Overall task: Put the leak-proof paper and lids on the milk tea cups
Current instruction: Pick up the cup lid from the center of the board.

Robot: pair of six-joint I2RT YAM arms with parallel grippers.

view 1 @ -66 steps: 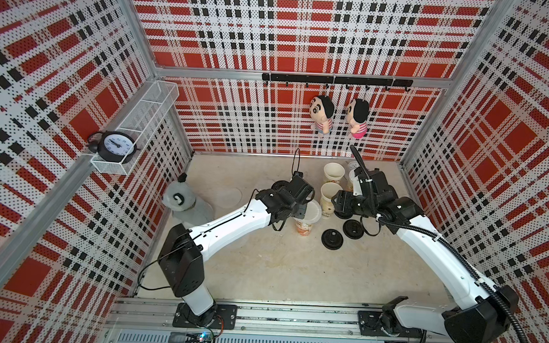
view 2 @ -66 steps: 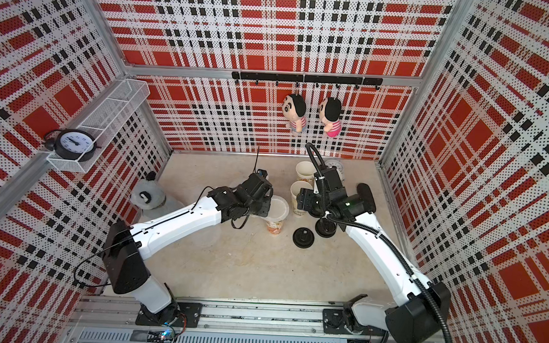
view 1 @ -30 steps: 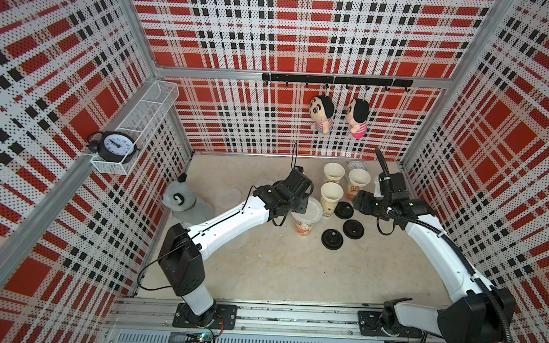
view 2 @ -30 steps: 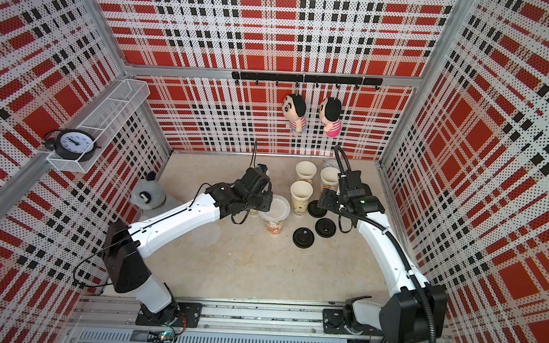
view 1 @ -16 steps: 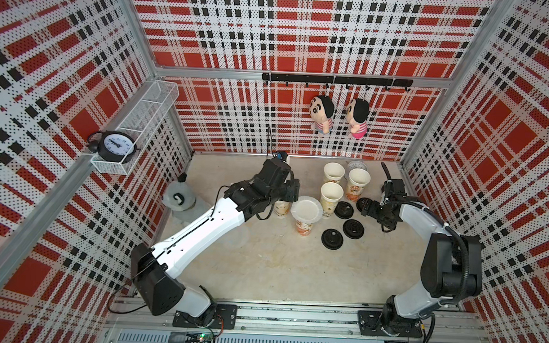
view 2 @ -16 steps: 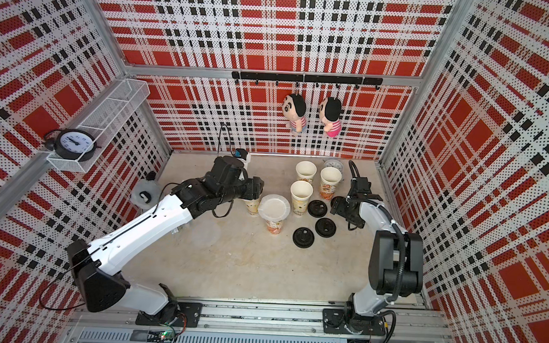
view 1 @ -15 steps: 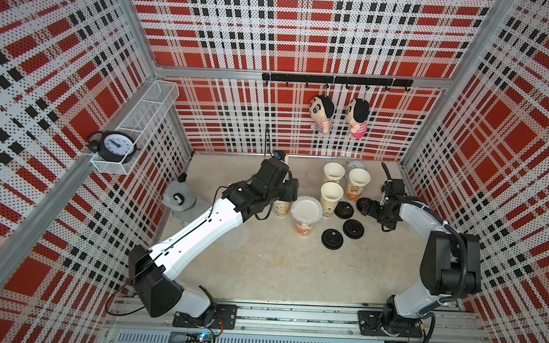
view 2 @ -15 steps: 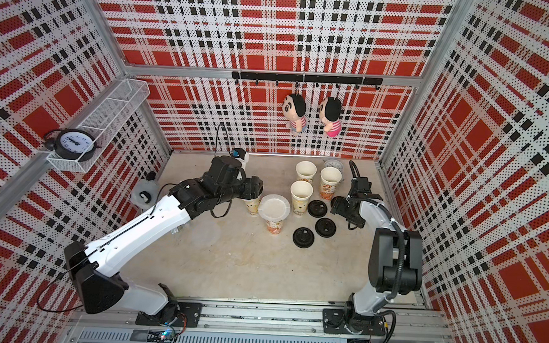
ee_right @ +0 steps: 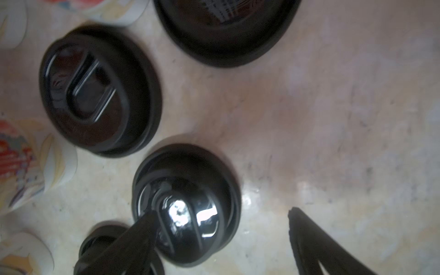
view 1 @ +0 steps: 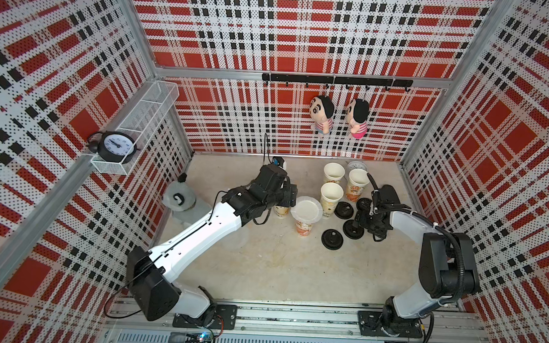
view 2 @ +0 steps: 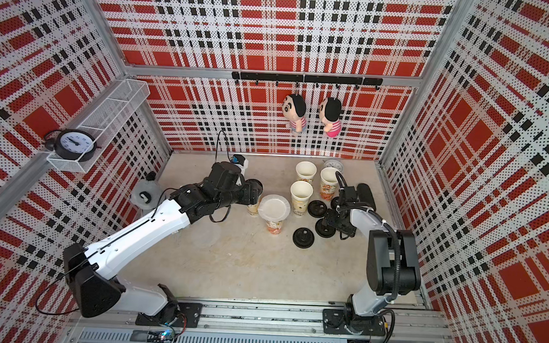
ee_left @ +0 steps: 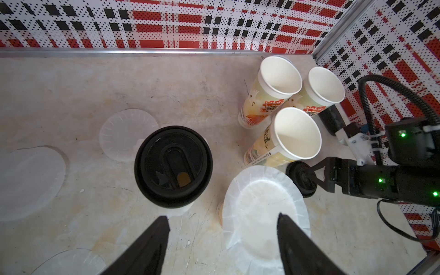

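Left tool [ee_left: 222,216] hangs spread wide, empty, above a black-lidded cup [ee_left: 173,166] beside the paper-topped milk tea cup [view 1: 303,228]; right tool [ee_right: 221,212] wide over loose black lids [ee_right: 100,92].

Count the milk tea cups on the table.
5. Three open, clustered at the back: rear cup, rightmost cup, middle cup. In front, paper-covered cup. Lidded cup, partly hidden by the left arm. None seem fully hidden.

You'll see loose black lids [view 1: 331,239] lying on the table [view 1: 261,268], a black alarm clock [view 1: 113,142] in the wire shelf [view 1: 147,107], and two dolls [view 1: 321,113] hanging side by side from the hook rail [view 1: 336,80]
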